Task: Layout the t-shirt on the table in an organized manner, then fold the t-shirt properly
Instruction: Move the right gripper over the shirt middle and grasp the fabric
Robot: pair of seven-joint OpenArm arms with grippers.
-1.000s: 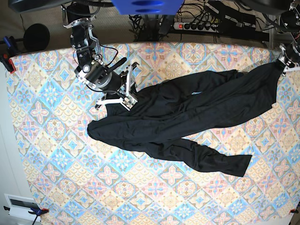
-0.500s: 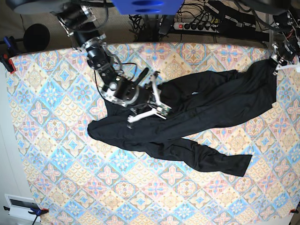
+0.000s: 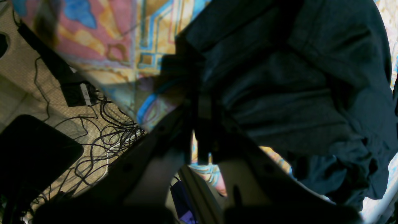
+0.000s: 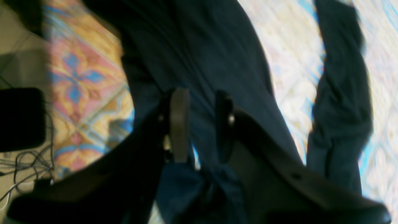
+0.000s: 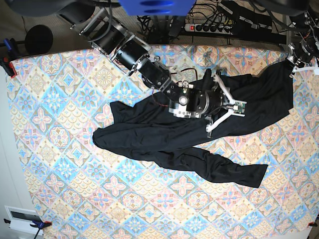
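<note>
The right hand (image 5: 227, 107) reaches from the far left corner across the middle of the counter (image 5: 60, 149) and sits over the black shirt (image 5: 164, 134). In its wrist view its two fingers (image 4: 179, 124) stand partly apart, with dark cloth passing between them; the blur makes it impossible to tell whether they pinch the cloth or only straddle it. The left hand (image 5: 295, 63) is at the far right corner of the counter, and there it is closed tight on a corner of the shirt. In its wrist view the fingers (image 3: 203, 137) meet on a bunched fold of black fabric, with the patterned covering beside it and the floor and a tangle of cables (image 3: 115, 130) beyond the counter's edge. From that gripped corner the shirt runs as a broad, wrinkled band diagonally across the counter toward the near left. One rumpled end lies left of centre. A narrower twisted strip of the shirt trails off to the near right and ends flat on the covering. The covering is a tile pattern of blue, pink, cream and yellow diamonds. A power strip (image 5: 209, 27) and more cables lie on the floor behind the counter.
</note>
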